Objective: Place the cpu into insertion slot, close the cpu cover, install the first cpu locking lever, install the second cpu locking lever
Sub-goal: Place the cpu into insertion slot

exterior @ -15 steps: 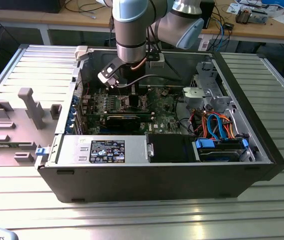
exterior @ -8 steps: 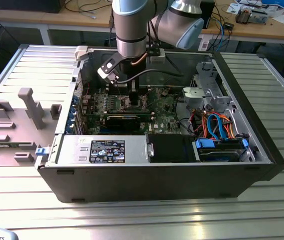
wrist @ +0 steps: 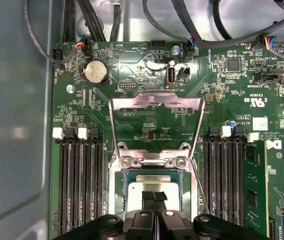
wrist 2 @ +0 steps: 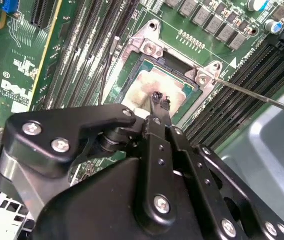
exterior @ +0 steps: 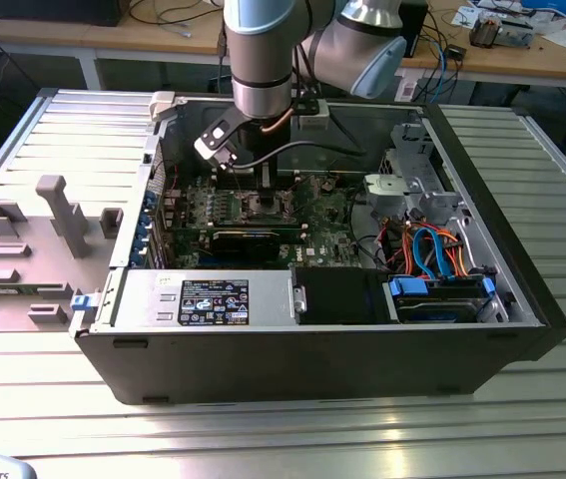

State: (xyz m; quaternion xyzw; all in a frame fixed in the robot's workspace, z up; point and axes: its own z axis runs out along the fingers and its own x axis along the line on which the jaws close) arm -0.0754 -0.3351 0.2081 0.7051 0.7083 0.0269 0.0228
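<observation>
Inside the open computer case (exterior: 312,359), over the green motherboard (exterior: 337,215) toward the far wall: gripper (wrist 2: 159,99) lowered on the arm (exterior: 263,60) to the insertion slot (wrist 2: 127,75). Fingers (wrist: 148,200) pressed together with nothing between them, tips on or just above the cpu (wrist 2: 144,82); actual contact not resolvable. Cpu lying flat and square within the slot's silvery rim, hence judged seated. Closed tip probably serving as a pusher rather than a clamp.

In the first wrist view, cpu cover (wrist: 157,98) swung back on its hinge at the far side of the slot, leaving the socket mouth free for access. Thin wire locking lever (wrist 2: 262,95) released and angled clear of the frame, just beside the slot. Cover not yet closed, levers not yet latched.
</observation>
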